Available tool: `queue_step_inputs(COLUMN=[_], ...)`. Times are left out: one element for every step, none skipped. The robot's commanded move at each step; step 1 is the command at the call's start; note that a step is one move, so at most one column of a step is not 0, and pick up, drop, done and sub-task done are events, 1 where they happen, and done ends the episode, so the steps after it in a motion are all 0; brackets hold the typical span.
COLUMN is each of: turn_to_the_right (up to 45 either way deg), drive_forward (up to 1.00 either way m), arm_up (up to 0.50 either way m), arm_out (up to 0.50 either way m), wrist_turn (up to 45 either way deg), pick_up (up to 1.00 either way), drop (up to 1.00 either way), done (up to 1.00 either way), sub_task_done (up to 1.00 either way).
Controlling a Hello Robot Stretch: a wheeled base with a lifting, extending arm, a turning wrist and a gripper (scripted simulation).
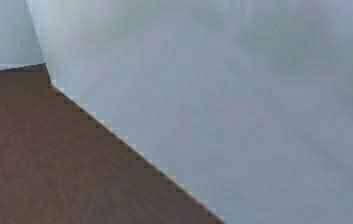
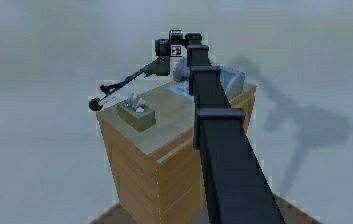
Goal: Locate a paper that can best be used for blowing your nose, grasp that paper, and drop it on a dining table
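- Forward view: faces ahead and downward, very near a pale wall [image 1: 234, 100]; dark wood floor [image 1: 44, 150] at near left.
- Arm side view: looks down along the arm [image 2: 224, 150] to the gripper [image 2: 102, 95], over a near wooden dresser [image 2: 144, 175]; wall beyond.
- Shared: pale wall in both; whether it is the same stretch cannot be told.

Dark brown wood floor [image 1: 54, 165] meets a pale grey wall [image 1: 244, 100] along a slanting line, with a corner [image 1: 46, 66] at the forward view's upper left. In the arm side view a light-wood dresser [image 2: 144, 170] stands before a pale wall.
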Motion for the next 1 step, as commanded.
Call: queue_step_inputs(turn_to_the_right=[0.0], drive_forward=[0.00], arm_up=[0.00], arm_out=[0.00], wrist_turn=[45.0], pick_up=[0.00], drop=[0.00], done=[0.00], sub_task_done=[0.00])
